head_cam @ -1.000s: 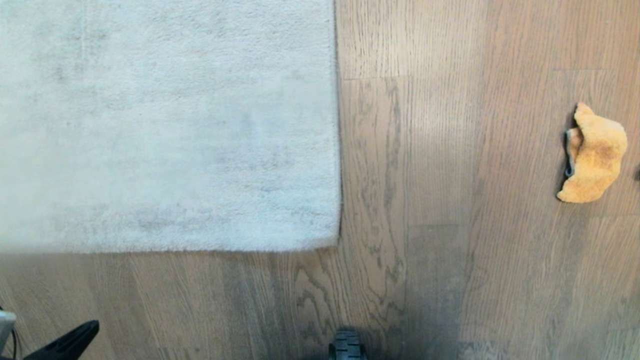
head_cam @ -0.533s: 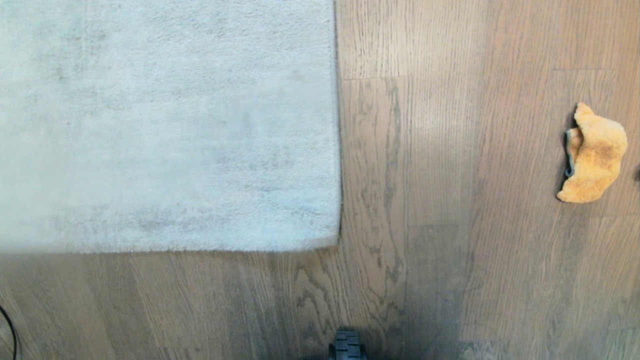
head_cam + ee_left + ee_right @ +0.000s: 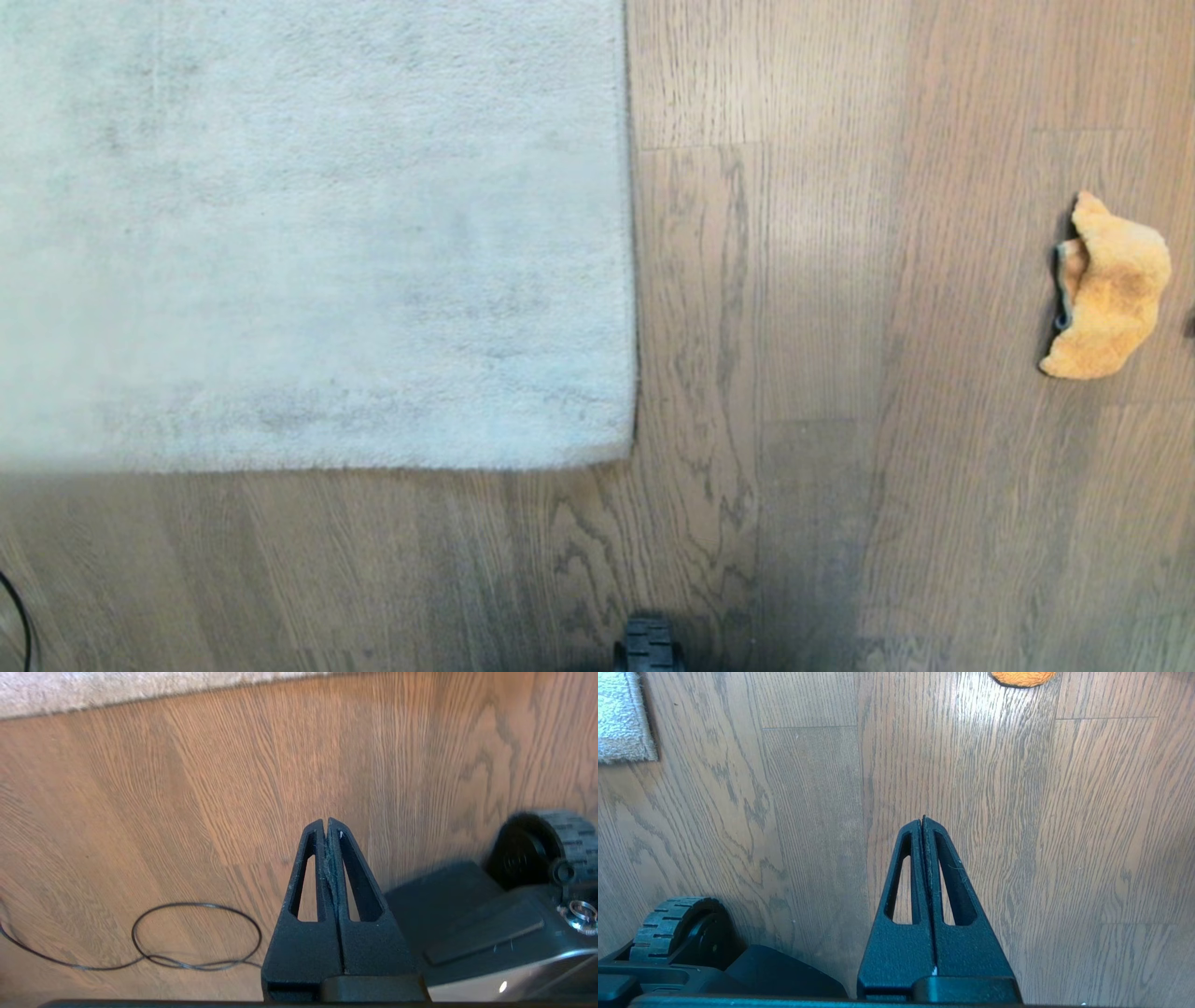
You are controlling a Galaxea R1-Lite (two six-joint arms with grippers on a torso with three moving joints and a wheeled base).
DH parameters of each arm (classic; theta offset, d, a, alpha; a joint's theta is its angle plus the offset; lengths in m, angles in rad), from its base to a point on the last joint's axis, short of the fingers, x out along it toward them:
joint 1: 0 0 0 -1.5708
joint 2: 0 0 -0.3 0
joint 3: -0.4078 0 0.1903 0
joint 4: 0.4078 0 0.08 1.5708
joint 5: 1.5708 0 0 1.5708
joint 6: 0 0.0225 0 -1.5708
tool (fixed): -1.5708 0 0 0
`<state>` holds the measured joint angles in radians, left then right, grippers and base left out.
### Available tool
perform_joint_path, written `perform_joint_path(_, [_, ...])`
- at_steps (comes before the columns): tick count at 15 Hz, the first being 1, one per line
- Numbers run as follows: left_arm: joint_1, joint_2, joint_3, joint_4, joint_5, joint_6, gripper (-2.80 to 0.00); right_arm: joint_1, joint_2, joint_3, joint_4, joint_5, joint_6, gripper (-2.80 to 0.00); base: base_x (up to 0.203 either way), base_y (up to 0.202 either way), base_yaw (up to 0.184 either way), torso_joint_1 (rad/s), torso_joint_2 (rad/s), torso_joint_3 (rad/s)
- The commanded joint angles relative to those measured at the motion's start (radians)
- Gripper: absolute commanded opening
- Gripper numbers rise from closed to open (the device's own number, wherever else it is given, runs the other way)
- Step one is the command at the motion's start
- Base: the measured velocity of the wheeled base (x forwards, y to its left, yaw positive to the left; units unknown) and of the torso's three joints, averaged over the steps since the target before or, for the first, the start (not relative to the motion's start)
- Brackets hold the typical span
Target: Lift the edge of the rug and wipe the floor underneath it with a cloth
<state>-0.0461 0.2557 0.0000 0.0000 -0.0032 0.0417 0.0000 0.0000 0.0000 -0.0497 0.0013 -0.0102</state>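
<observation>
While both the left gripper point(image 3: 326, 821) and right gripper point(image 3: 923, 819) hang pinched empty, the cloth point(image 3: 1108, 287) far ahead of the right risks a missed grab, leaving the rug edge point(image 3: 631, 280) unlifted.

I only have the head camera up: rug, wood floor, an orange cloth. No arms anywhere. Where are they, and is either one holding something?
Observer: The left gripper hangs above bare floor, fingers pressed shut, holding nothing.
Operator: And the other one?
Observer: The right gripper is shut and empty too, over the planks between the rug edge and the cloth.
Operator: What's that dark line at my bottom left?
Observer: A thin black cable lying looped on the floor beside the robot's base.
</observation>
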Motion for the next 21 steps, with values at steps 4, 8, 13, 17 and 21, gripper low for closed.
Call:
perform_joint_path(4, [0.035,-0.134,0.0,0.0,0.004,-0.003,-2.8,0.0,0.002,0.0,-0.001,0.0,-0.001,-2.8,0.0,0.0,0.0,0.0,0.0,0.0])
perform_joint_path(8, [0.039,-0.253,0.0,0.0,0.006,-0.024,-2.8,0.0,0.002,0.0,-0.001,0.0,-0.001,-2.8,0.0,0.0,0.0,0.0,0.0,0.0])
perform_joint_path(13, [0.04,-0.256,0.0,0.002,0.006,-0.022,-2.8,0.0,0.002,0.0,-0.001,0.0,-0.001,-2.8,0.0,0.0,0.0,0.0,0.0,0.0])
perform_joint_path(17, [0.04,-0.256,0.0,0.002,0.008,-0.019,-2.8,0.0,0.002,0.0,-0.001,0.0,-0.001,-2.8,0.0,0.0,0.0,0.0,0.0,0.0])
perform_joint_path(21, [0.04,-0.256,0.0,0.002,0.008,-0.013,-2.8,0.0,0.002,0.0,-0.001,0.0,-0.001,-2.8,0.0,0.0,0.0,0.0,0.0,0.0])
